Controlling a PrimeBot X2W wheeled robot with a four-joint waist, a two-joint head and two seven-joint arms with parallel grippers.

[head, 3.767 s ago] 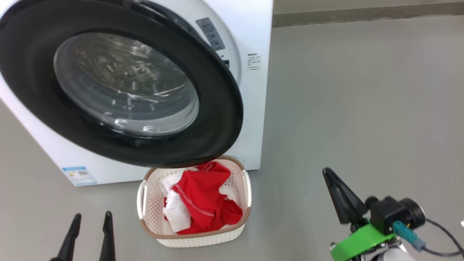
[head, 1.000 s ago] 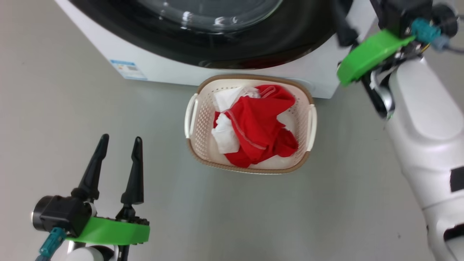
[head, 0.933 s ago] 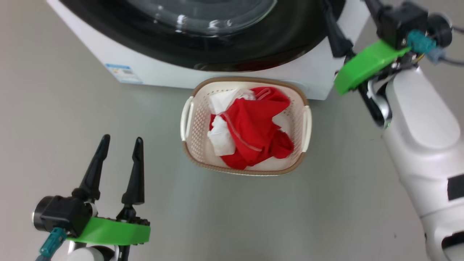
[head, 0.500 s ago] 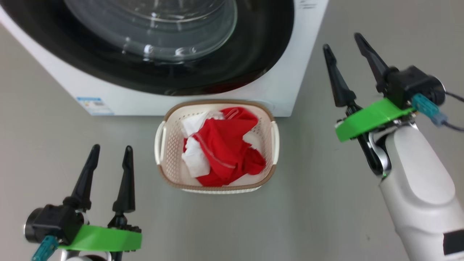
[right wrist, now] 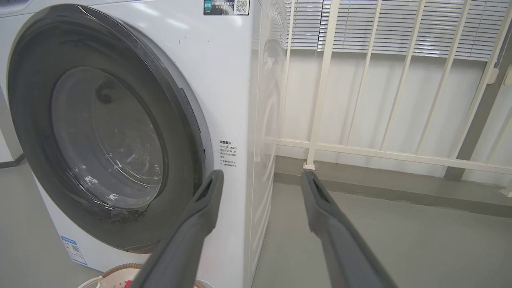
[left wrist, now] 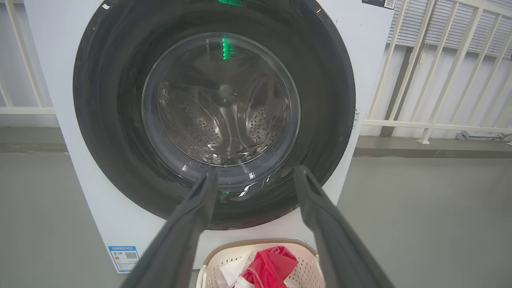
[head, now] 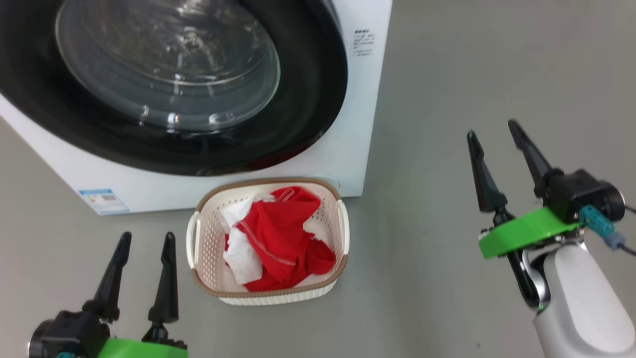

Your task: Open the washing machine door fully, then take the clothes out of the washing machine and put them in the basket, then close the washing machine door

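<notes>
The washing machine point(head: 358, 144) is a white box, and the washing machine door point(head: 313, 99), black-rimmed with a glass bowl, lies flat against its front. Through the glass point(left wrist: 220, 100) I see the steel drum. The basket point(head: 268, 182) stands on the floor just before the machine, with the red and white clothes point(head: 278, 233) heaped in it. My left gripper point(head: 146, 238) hovers open left of the basket, aimed at the door point(left wrist: 332, 100). My right gripper point(head: 492, 130) is open to the right of the machine, clear of it, and holds nothing. The door point(right wrist: 180, 104) looks flush from this side.
Bare grey floor point(head: 472, 74) lies right of the machine. A white railing point(right wrist: 380, 152) with blinds behind it runs along the back wall, right of the machine. A low grey kerb point(right wrist: 360, 184) runs under the railing.
The head camera has tilted up, shifting the whole picture. My right gripper has drawn back from the door's right rim to open floor, and its fingers have spread. The left gripper has moved a little.
</notes>
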